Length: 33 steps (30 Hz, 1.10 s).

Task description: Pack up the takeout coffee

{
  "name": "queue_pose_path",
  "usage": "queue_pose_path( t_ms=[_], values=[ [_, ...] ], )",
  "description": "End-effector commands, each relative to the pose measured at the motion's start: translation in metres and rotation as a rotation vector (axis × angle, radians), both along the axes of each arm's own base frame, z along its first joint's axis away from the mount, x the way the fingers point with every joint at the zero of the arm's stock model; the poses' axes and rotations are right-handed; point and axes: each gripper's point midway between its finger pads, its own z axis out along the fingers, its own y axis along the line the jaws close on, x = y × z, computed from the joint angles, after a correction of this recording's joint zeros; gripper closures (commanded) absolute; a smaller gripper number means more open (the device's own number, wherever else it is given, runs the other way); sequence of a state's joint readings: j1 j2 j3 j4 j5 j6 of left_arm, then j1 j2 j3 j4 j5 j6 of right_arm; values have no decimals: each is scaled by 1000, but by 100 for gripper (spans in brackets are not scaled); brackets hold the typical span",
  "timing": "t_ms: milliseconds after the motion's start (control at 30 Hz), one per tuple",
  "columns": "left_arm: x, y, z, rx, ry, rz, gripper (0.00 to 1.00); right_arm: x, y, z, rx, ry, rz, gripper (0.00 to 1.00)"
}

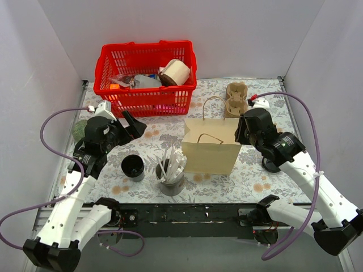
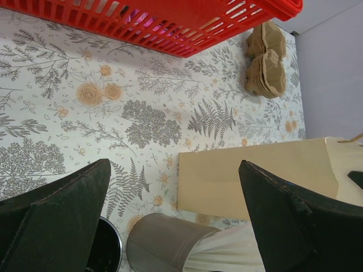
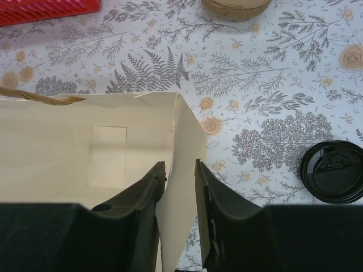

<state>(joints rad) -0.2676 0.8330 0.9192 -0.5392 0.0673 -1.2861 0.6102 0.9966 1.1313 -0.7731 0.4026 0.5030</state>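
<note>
Where the surface (image 1: pixel 249 181) runs closest to the arm bases, a grey cup (image 1: pixel 171 180) of white utensils stands just beside a lidless black cup (image 1: pixel 133 167), both left of centre. On the right, at about the same depth, a black takeout-cup lid lies flat on the surface. In the top view it is partly hidden under the right forearm. The right wrist view shows it from above, outside the paper bag (image 3: pixel 85 153) and apart from it. It lies to the right of the right hand (image 3: pixel 180 170) and a little nearer the bases, close by but not touching. That hand has its fingers drawn to a narrow gap and is closing on the bag's right-hand wall at the rim, one finger inside the bag and one outside. The left hand (image 2: pixel 174 167) hangs wide open and empty above the surface left of the bag, well apart from the lid, with the bag between them. Farther back lie stacked cardboard cup carriers (image 1: pixel 236 99), and farthest of all a red basket (image 1: pixel 146 76) holding assorted items.
</note>
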Motion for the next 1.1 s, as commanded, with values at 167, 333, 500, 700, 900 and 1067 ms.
queue_pose_path(
  t_ms=[167, 333, 500, 700, 900, 1067],
  values=[
    [-11, -9, 21, -47, -63, -57, 2, 9, -15, 25, -36, -138, -33, 84],
    [-8, -10, 20, -51, -50, -56, 2, 13, -21, 28, -75, -160, -50, 99],
    [-7, -10, 22, -50, -52, -52, 2, 21, -27, 27, -122, -159, -76, 99],
    [-4, -10, 19, -43, -43, -48, 2, 33, -44, 31, -173, -170, -145, 99],
    [-3, -12, 18, -46, -36, -55, 2, 48, -70, 32, -176, -171, -202, 99],
    [-4, -11, 17, -55, -40, -50, 2, 66, -93, 32, -175, -183, -260, 99]
  ],
)
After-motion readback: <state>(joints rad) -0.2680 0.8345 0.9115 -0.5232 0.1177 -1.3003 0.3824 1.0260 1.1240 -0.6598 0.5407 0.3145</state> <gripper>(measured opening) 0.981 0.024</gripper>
